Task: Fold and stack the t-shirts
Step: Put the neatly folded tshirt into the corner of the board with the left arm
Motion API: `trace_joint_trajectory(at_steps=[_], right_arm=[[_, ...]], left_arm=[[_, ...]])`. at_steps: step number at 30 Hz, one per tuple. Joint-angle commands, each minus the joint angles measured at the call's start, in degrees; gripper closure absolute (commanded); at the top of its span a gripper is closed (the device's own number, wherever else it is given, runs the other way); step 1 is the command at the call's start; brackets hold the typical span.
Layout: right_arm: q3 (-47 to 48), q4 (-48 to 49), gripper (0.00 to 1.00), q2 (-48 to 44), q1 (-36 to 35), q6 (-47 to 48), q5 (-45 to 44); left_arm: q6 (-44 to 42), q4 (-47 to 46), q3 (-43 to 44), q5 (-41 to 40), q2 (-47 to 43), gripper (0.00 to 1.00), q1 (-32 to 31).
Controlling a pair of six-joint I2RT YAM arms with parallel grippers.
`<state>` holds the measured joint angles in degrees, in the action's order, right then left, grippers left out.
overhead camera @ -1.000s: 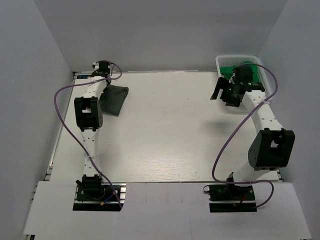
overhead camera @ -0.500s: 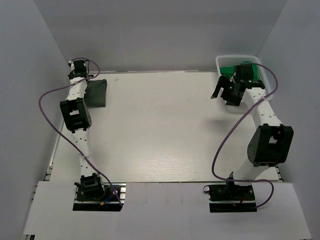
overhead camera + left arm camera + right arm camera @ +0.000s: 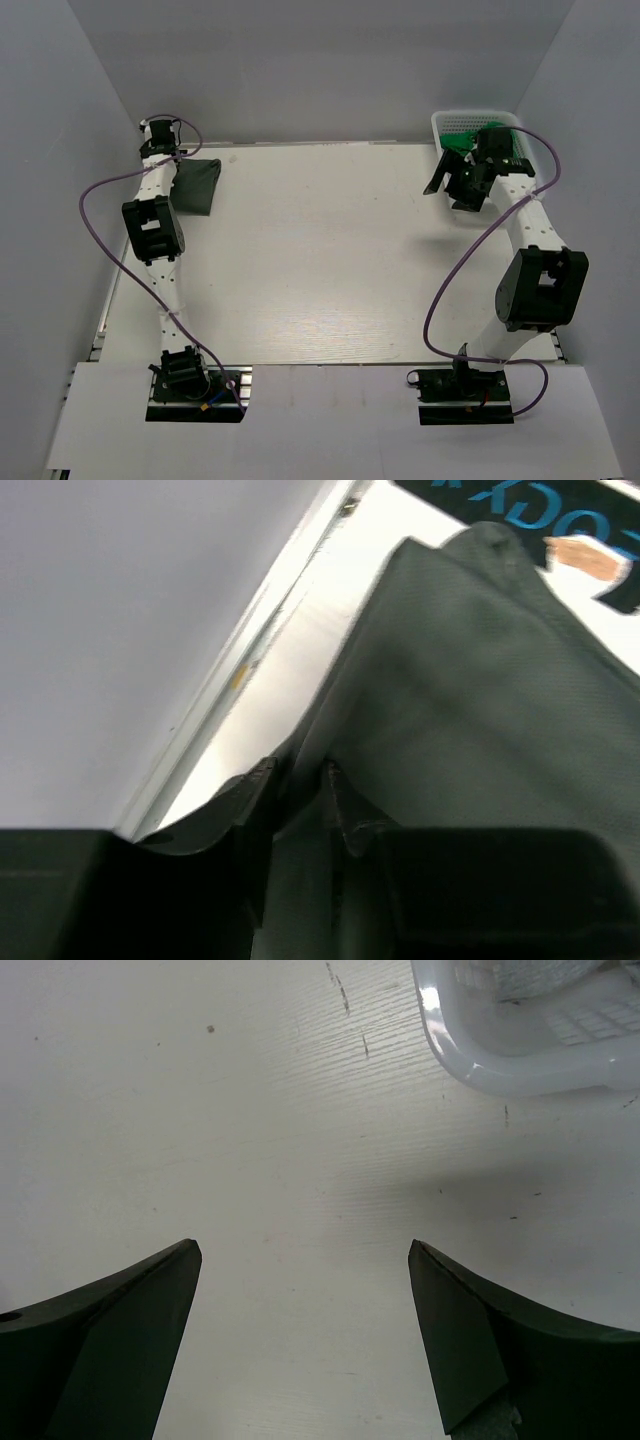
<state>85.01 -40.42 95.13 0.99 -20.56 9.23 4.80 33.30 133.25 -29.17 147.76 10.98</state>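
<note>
Where the table (image 3: 320, 260) reaches its far-left corner, the charcoal t-shirt (image 3: 198, 185) lies folded, and a green t-shirt (image 3: 457, 143) is in the basket (image 3: 450, 122) far right. Left gripper (image 3: 298, 790) sits on the charcoal cloth, can't tell if it's pinching. Right gripper (image 3: 303, 1248) gapes wide over the table.

AS SEEN FROM ABOVE: A plain charcoal grey t-shirt (image 3: 197, 186) shows dark at ten o'clock on the off-white table (image 3: 330, 260), whose top carries a faint wood grain. At two o'clock, bright emerald green t-shirts (image 3: 456, 146) show against the white lattice basket (image 3: 462, 122). My arms (image 3: 150, 225) are white with black joints, each trailed by a purple cable (image 3: 96, 196). Up close, my left claw (image 3: 297, 772) is matt black against the grey, finely woven cloth. A black label (image 3: 520, 505) with teal lettering sits at one o'clock. My right claw (image 3: 303, 1248) is black too, over white board flecked with dark specks. The walls (image 3: 60, 150) are pale grey.
</note>
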Motion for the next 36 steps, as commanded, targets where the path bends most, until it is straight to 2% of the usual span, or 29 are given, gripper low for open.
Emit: trace_joint_trajectory(at_steps=[1,2,4,6,7,10,14,15,18,19,21,22,23,24,25,27,32,36], right_arm=[[3.31,0.08,0.1,-0.82,-0.03,0.08,2.19],[3.32,0.0,0.1,-0.74,0.06,0.16,2.28],[3.32,-0.27,0.1,-1.7,0.06,0.78,2.54],[2.97,-0.27,0.1,-2.23,-0.03,1.21,3.51],[2.97,-0.27,0.1,-3.19,-0.03,1.39,4.47],[1.91,-0.27,0.1,-5.12,-0.03,2.27,6.41],[-0.89,1.13,0.1,-8.82,-0.12,2.36,8.25],[-2.38,1.66,0.1,-10.82,-0.12,2.02,8.52],[-9.13,5.26,0.1,-16.62,-0.12,0.78,10.26],[-10.55,6.83,0.1,-18.91,-0.12,0.35,10.63],[-17.04,8.86,0.1,-22.68,-0.2,-1.06,10.89],[-18.64,9.57,0.1,-25.41,-0.2,-1.15,12.28],[-22.14,11.05,0.1,-26.65,-0.12,-0.8,12.99],[-24.95,11.68,0.1,-29.01,-0.03,-0.63,13.7],[-26.03,11.51,0.1,-30.87,-0.11,-0.63,12.23],[-30.76,11.33,0.1,-33.07,-0.12,-0.8,12.21],[-38.16,15.1,0.1,-37.73,0.06,-2.64,15.11],[-42.2,19.58,0.1,-42.13,-0.03,-3.96,16.6]], left_arm=[[1.18,1.85,0.78,-5.8,-5.9,0.64,0.0],[1.79,2.47,0.78,-5.81,-5.91,0.59,0.61],[2.93,5.97,2.62,-6.86,-7.22,0.37,1.23],[4.86,8.17,2.63,-7.48,-8.63,0.35,1.76],[5.48,8.88,1.93,-7.48,-9.5,0.18,2.37],[7.76,11.6,0.44,-6.61,-13.63,0.01,2.38],[13.12,18.37,-1.4,-0.82,-20.31,0.01,2.38],[15.48,21.43,-2.28,2.33,-24.24,0.01,2.38],[21.71,24.08,-12.98,7.52,-32.6,0.01,0.19],[23.4,24.88,-21.02,10.33,-35.67,0.01,0.18],[25.17,22.88,-31.59,17.09,-47.44,0.01,-1.22],[25.17,17.9,-43.05,18.95,-51.92,0.01,-1.84],[25.17,15.07,-48.56,21.06,-56.57,0.01,-2.97],[24.65,12.34,-53.48,25.52,-65.58,0.01,-2.98],[23.95,10.49,-61.02,27.39,-69.59,0.01,-3.68],[21.93,8.8,-67.73,31.69,-79.76,0.01,-4.3],[17.98,8.79,-73.92,31.62,-91.49,0.01,-4.3],[17.97,6.78,-76.99,35.23,-94.85,0.01,-4.3]])
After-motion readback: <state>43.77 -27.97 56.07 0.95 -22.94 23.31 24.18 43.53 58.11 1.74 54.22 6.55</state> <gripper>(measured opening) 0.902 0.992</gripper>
